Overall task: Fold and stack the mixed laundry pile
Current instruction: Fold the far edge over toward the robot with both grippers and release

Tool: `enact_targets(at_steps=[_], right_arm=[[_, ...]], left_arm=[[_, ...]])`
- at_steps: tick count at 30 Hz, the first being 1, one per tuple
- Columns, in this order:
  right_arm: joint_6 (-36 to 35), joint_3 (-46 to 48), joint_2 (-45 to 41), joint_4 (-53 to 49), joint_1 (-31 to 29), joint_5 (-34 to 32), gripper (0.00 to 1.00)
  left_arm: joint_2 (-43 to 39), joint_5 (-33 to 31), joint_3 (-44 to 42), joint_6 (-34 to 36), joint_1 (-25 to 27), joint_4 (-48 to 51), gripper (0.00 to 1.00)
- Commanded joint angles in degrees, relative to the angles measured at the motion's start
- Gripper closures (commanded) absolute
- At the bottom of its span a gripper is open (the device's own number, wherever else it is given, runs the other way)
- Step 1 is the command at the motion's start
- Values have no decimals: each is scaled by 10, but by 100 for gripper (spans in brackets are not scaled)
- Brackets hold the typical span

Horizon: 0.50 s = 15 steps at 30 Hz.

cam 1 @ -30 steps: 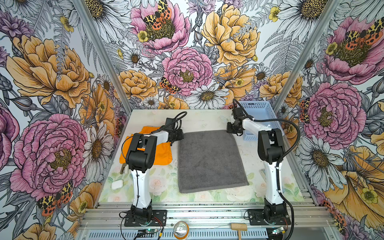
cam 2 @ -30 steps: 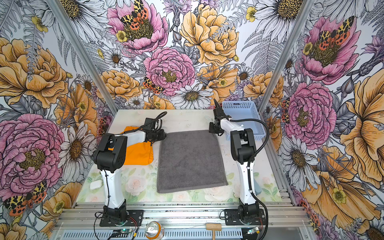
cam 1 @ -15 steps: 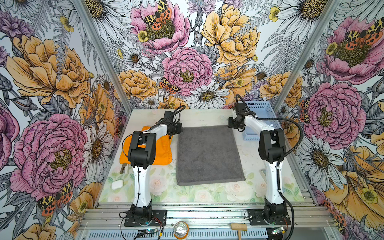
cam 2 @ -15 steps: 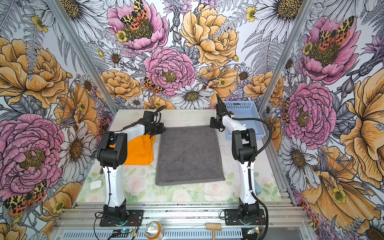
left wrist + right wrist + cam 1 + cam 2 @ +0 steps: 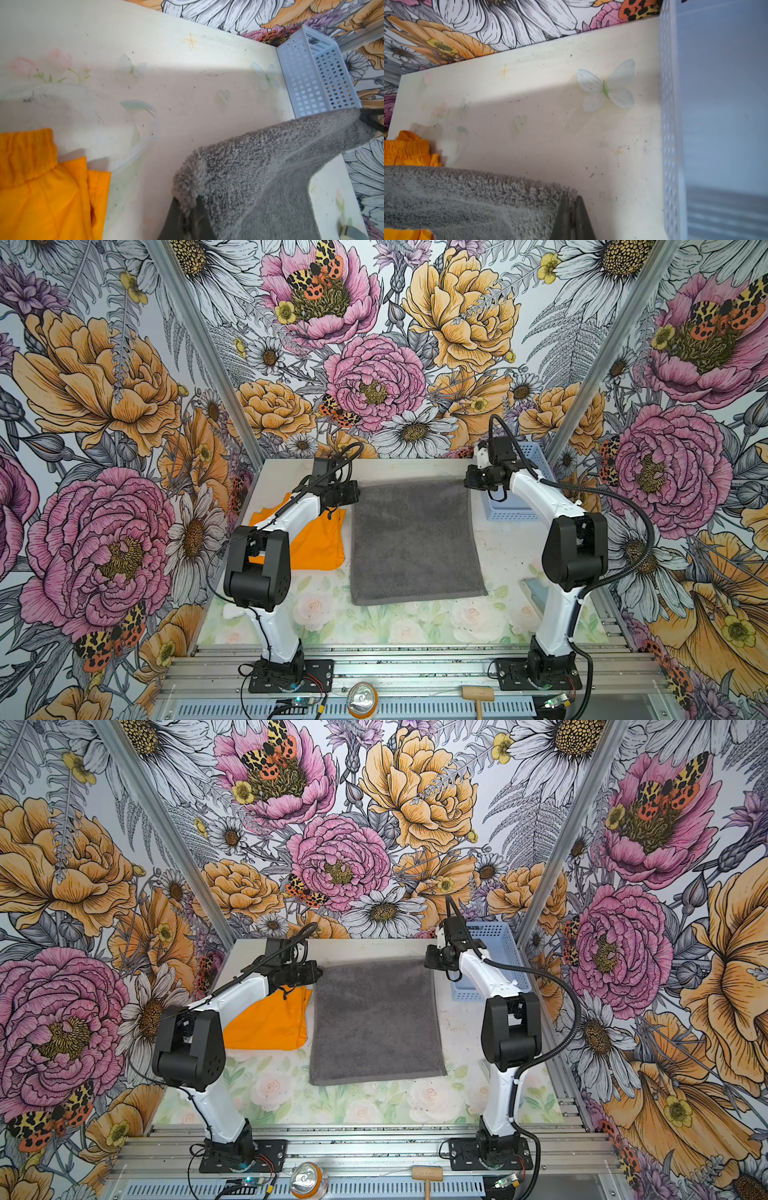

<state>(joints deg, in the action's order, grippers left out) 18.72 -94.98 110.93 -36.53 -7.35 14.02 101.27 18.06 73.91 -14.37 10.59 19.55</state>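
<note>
One dark grey towel (image 5: 415, 547) lies spread in the middle of the surface (image 5: 415, 624), near edge flat toward the front edge, far edge raised and pulled taut near the back edge. Both top views give its full rectangle, but the grip only reads in the wrist views. The left pincer (image 5: 188, 216) is clamped on the towel's far-left corner with terry bunched between the fingers. The right pincer (image 5: 572, 215) is pinching the far-right corner. One pair of orange shorts (image 5: 320, 539) sits by the left edge, just beside the towel's left side, partly hidden by the left arm in both top views. The left wrist view shows the gathered elastic waistband up close. One pale blue perforated basket (image 5: 509, 510) is at the back-right corner, its wall close and blurred in the right wrist view. Count: one towel, one shorts, one basket, two pincers.
</note>
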Motion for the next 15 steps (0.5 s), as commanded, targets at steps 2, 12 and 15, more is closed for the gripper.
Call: enact_targets(at_steps=[2, 12, 15], right_arm=[[-15, 79, -70, 5, 8, 6, 100], [-1, 269, -210, 3, 8, 45, 100], [6, 315, -253, -5, 9, 51, 100]], left_arm=[[-69, 14, -72, 0, 10, -8, 100], [-225, 19, -252, -48, 37, 9, 100], [-267, 19, -290, -71, 48, 16, 100]])
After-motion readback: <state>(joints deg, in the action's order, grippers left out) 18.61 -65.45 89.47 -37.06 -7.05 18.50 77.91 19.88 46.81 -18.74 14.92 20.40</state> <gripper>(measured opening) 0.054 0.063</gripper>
